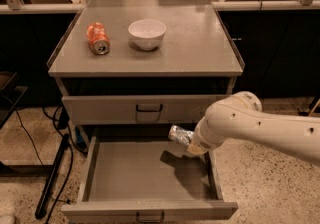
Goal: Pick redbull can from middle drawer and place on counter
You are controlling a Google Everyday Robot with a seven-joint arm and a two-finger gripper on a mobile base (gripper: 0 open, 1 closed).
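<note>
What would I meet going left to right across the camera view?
Orange soda can → white bowl → redbull can, held over the open middle drawer → the claw gripping it, at the drawer's right side → white arm.

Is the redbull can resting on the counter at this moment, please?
No, the gripper holds the redbull can above the open middle drawer, below the counter.
</note>
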